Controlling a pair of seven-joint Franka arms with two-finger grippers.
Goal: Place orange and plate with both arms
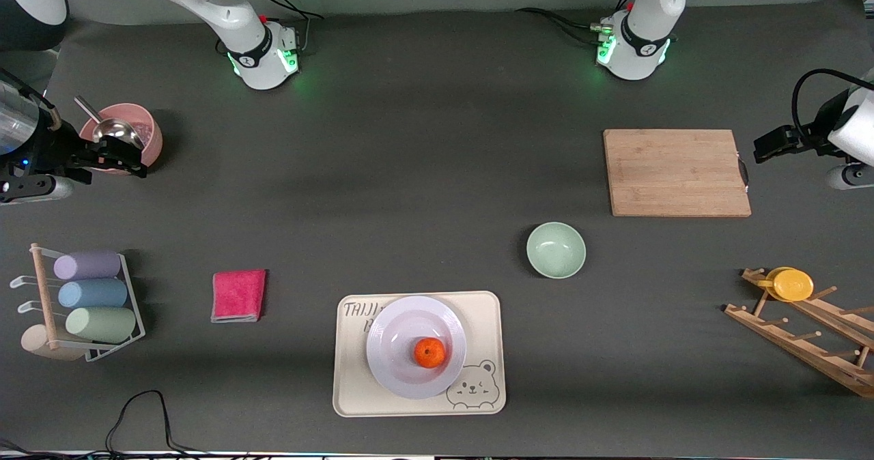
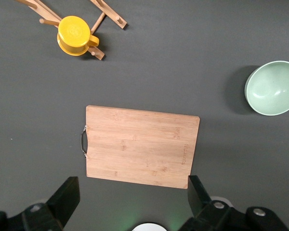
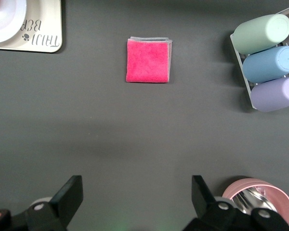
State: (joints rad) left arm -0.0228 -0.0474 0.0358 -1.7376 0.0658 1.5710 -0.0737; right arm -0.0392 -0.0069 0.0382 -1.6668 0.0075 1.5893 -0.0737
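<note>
The small orange [image 1: 430,353] rests inside the white plate [image 1: 399,337], which sits on the beige bear tray [image 1: 355,392] near the front camera. Neither gripper is close to them. My left gripper [image 1: 763,150] hangs open and empty high over the table at the left arm's end; in the left wrist view it [image 2: 133,193] is just off the edge of the wooden cutting board [image 2: 142,147]. My right gripper [image 1: 133,160] hangs open and empty over the pink bowl's [image 1: 140,129] area at the right arm's end. The right wrist view shows this gripper [image 3: 135,195] above bare table and an edge of the plate [image 3: 7,17].
A pale green bowl [image 1: 556,250] stands between the tray and the cutting board [image 1: 676,172]. A yellow cup [image 1: 792,284] hangs on a wooden rack [image 1: 812,337]. A pink cloth [image 1: 238,295] lies beside the tray. A wire rack [image 1: 89,296] holds four pastel cups.
</note>
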